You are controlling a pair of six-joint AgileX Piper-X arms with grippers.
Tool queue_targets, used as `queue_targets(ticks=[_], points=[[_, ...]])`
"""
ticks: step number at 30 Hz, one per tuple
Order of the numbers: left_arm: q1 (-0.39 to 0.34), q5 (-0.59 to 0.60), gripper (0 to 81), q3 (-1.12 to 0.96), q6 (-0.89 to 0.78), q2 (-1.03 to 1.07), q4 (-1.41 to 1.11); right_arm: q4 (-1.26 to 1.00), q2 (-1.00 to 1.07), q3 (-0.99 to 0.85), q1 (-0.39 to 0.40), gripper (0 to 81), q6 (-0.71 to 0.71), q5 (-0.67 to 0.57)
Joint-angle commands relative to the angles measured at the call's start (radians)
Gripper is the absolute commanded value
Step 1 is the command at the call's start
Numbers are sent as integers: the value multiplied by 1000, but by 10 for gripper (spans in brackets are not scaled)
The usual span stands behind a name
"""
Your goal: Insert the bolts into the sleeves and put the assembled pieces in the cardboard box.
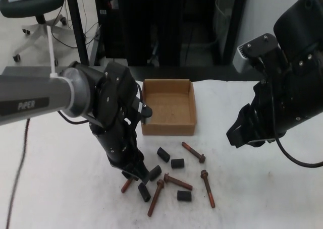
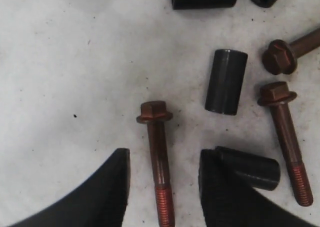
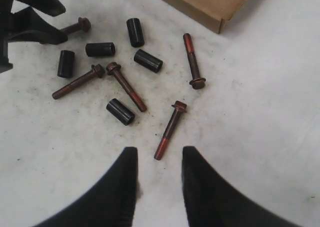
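Between my left jaws, open and holding nothing, lies a rust-brown hex-head steel bolt [image 2: 159, 157], its shank flat on the white tabletop [image 2: 65, 77]. Just beside one finger rests a short black cylindrical metal sleeve [image 2: 252, 169]. My right jaws hang open and empty too, near another bolt [image 3: 170, 129]. Farther off, the other bolts and sleeves lie scattered, none yet joined. Beyond them stands the shallow brown cardboard box [image 1: 169, 128], nothing inside. I judge this the first pick: next, close squarely on the shank without nudging that sleeve.
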Motion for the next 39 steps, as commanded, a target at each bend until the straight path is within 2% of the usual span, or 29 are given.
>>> queue_targets(ticks=[1,7,14,35,39], points=[[-5,-5,415,-29,8,20,-2,33,-11,-12,-1,294,-4,-3],[-5,-9,415,-50,12,47,29,35,-11,-12,-1,294,-4,-3],[-5,-93,415,-50,74,50,77,35,-11,-12,-1,294,-4,-3],[-15,-84,415,-50,75,102,52,33,-11,-12,-1,294,-4,6],[-18,-61,415,-50,29,107,34,33,-11,-12,-1,294,-8,23]])
